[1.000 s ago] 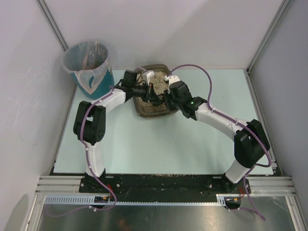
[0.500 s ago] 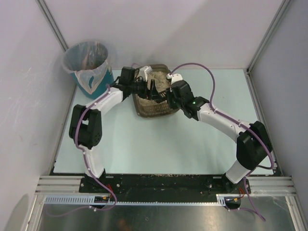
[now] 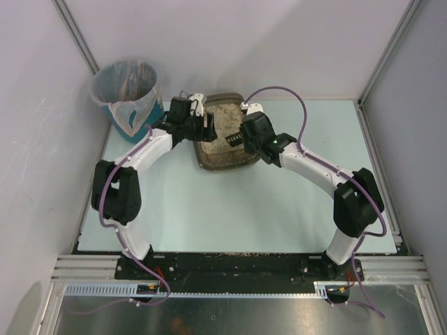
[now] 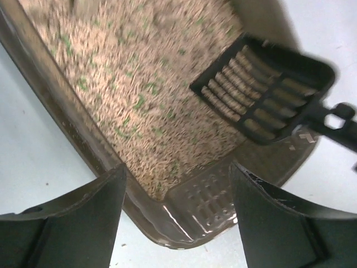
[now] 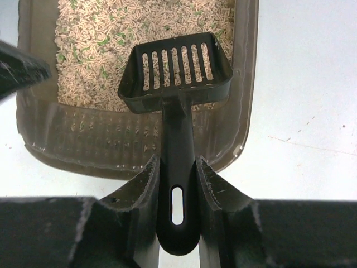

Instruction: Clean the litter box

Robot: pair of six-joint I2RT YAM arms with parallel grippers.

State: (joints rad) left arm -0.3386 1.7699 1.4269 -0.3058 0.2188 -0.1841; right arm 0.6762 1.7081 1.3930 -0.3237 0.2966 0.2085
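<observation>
The litter box (image 3: 222, 162) is a grey-brown tray of beige granules (image 3: 223, 115) at the back of the table. My right gripper (image 3: 242, 138) is shut on the handle of a black slotted scoop (image 5: 175, 70). The scoop head hovers over the granules near the tray's bare ribbed end (image 5: 111, 134), and no clumps show in it. My left gripper (image 3: 205, 128) stands open beside the tray's left rim. In the left wrist view its fingers (image 4: 61, 223) straddle the tray's corner (image 4: 206, 201) without touching it. The scoop (image 4: 268, 95) shows there too.
A round teal bin (image 3: 129, 94) with a clear liner stands at the far left corner, just left of my left arm. White walls close in the back and both sides. Pale table surface (image 3: 230, 209) lies between the tray and the arm bases.
My left gripper has opened and drawn back to the left, off the middle of the tray. The right gripper with the scoop has shifted slightly towards the far end.
</observation>
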